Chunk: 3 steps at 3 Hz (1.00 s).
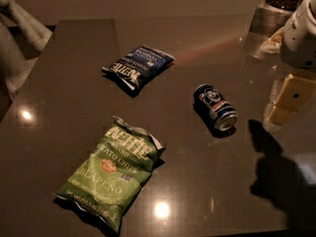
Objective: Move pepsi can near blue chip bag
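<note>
Dark glossy table [64,102] with the task objects set out. The Pepsi can [215,107] lies on its side at the centre-right, its long axis running from 11 to 5 o'clock and its silver end turned toward 5 o'clock. The blue Kettle chip bag [138,68] lies flat at 10 o'clock from the can, well apart from it. A green Kettle jalapeño chip bag [111,174] lies at 8 o'clock from the can and plays no part in the task. The gripper [286,105] hangs at 3 o'clock from the can, near it but not touching. Nothing is seen in its grasp, and it is fully open. Judged step: approach and grasp. A can on its side is likely to roll, so the gripper should descend over the middle of the cylinder and close across the short axis, along the 2-to-8 o'clock line, rather than nudge it from one side. The carry then runs toward 10 o'clock, ending with the can just beside the blue bag, not on it
</note>
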Motion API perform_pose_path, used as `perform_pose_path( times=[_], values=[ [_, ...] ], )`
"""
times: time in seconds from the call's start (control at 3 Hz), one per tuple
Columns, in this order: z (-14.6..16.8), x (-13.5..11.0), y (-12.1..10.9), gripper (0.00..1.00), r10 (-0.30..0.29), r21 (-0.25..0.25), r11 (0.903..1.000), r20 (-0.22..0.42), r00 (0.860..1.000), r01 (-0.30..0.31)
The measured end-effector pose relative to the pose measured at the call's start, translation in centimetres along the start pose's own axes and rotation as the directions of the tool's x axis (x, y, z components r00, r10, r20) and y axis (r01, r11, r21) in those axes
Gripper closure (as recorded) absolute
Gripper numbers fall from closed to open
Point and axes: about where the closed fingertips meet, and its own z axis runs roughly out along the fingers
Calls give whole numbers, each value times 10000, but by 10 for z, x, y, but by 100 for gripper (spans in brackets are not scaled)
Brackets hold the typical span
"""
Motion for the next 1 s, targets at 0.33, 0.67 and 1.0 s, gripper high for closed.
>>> perform_pose_path(
  times=[0.33, 0.67, 1.0],
  values=[
    [-1, 0, 0, 0, 3, 20, 10000, 6, 10000, -3],
    [9, -8, -3, 0, 515, -269, 9983, 56, 9987, -513],
    [30, -29, -10, 0, 1547, -675, 9855, -189, 9878, -1557]
  ],
)
